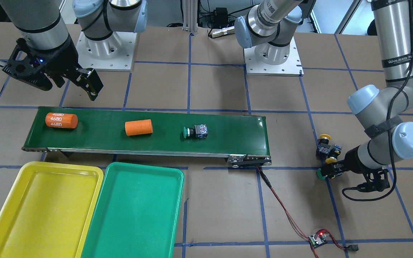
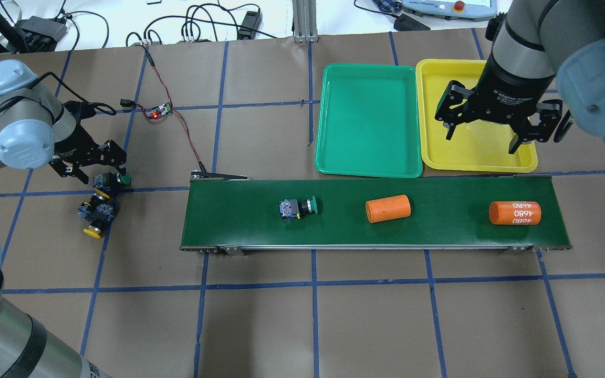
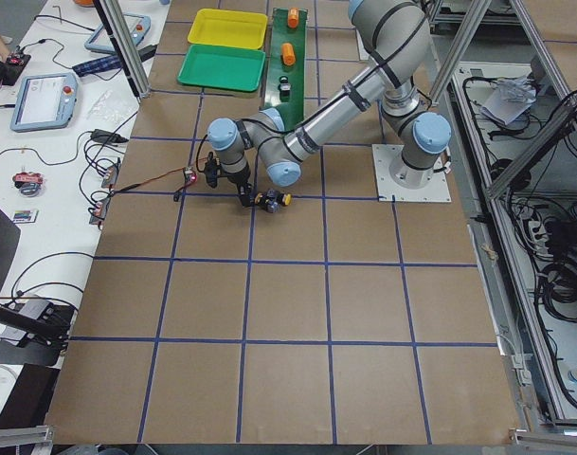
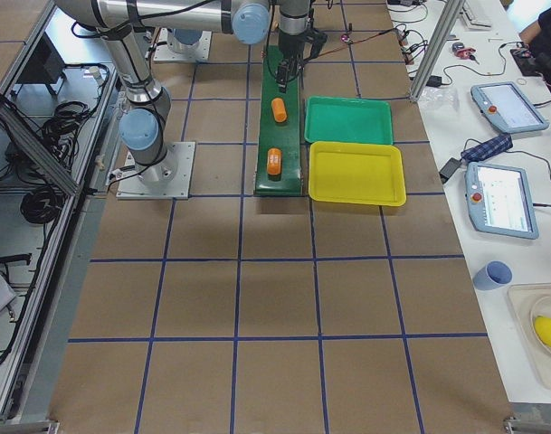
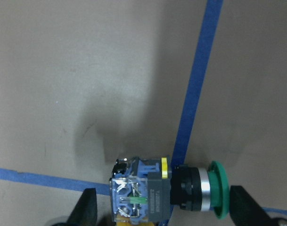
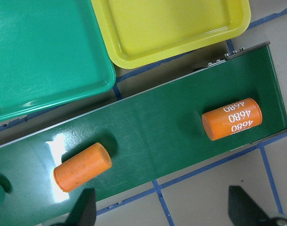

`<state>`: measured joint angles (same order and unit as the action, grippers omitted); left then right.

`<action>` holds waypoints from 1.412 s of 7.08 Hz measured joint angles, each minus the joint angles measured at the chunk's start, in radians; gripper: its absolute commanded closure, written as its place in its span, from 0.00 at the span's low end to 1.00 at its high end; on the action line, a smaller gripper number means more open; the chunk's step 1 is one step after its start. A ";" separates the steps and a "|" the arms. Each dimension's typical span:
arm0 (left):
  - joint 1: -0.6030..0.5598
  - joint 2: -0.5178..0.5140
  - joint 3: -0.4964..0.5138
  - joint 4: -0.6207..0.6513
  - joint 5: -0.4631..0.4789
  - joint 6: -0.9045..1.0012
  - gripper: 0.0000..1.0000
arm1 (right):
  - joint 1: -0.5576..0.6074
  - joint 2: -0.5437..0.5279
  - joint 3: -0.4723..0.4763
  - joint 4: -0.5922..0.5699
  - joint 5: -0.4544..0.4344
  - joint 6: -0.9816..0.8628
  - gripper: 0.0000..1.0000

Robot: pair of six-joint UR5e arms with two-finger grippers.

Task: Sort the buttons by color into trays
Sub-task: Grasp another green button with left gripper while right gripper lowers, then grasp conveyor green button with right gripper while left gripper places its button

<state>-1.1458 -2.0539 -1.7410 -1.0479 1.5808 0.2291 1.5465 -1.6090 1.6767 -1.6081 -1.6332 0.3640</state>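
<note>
Worktop: brown paper-covered worktop [image 2: 334,315] marked with a grid of blue tape lines.
Conveyor: long dark-green conveyor belt [image 2: 229,210] lying across the middle of the worktop.
Trays: shallow yellow plastic tray [image 2: 434,105] and shallow green plastic tray [image 2: 368,121], just beside each other on the far side of the belt from the robot. The yellow tray is further toward the robot's right.
Button on belt: green-capped push-button with a black-and-blue body [image 2: 298,208], lying on its side on the belt with its cap toward the orange cylinders.
Button at left hand: second green-capped push-button [image 5: 167,195], lying on its side on the worktop off the belt's left end, across a blue tape line.
Yellow buttons: two yellow-capped push-buttons [image 2: 97,212], close together on the worktop, just beside the second green-capped push-button on the robot's side of it.
Left hand: left hand [image 5: 167,207] low over the worktop, fingers spread, one at each end of the second green-capped push-button. A gap shows between one finger and the button's body.
Right hand: right hand [image 2: 486,131] raised above the worktop near the belt's right end and the trays, fingers spread wide with nothing between them.
Cylinders: plain orange cylinder [image 2: 388,208] at mid-belt; orange cylinder printed 4680 [image 2: 514,213] near the belt's right end.
Circuit board: small circuit board with a red light [image 2: 162,109] on the worktop, wired to the belt's left end.
</note>
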 measured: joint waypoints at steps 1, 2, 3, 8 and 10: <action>0.000 -0.003 -0.005 0.000 -0.002 0.000 0.00 | 0.003 0.001 0.000 0.001 0.001 0.068 0.00; 0.000 -0.011 -0.008 0.000 -0.003 0.000 0.00 | 0.008 0.002 0.004 0.003 0.012 0.181 0.00; 0.000 -0.019 -0.010 0.001 -0.005 -0.002 0.41 | 0.012 0.001 0.016 -0.001 0.035 0.284 0.00; -0.023 0.038 0.024 -0.098 -0.007 -0.028 1.00 | 0.075 0.012 0.057 -0.065 0.065 0.672 0.00; -0.113 0.140 0.038 -0.261 -0.061 -0.180 1.00 | 0.089 0.054 0.089 -0.121 0.066 0.697 0.00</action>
<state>-1.2589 -1.9140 -1.7027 -1.3089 1.5194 0.0487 1.6351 -1.5545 1.7658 -1.7296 -1.5670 1.0606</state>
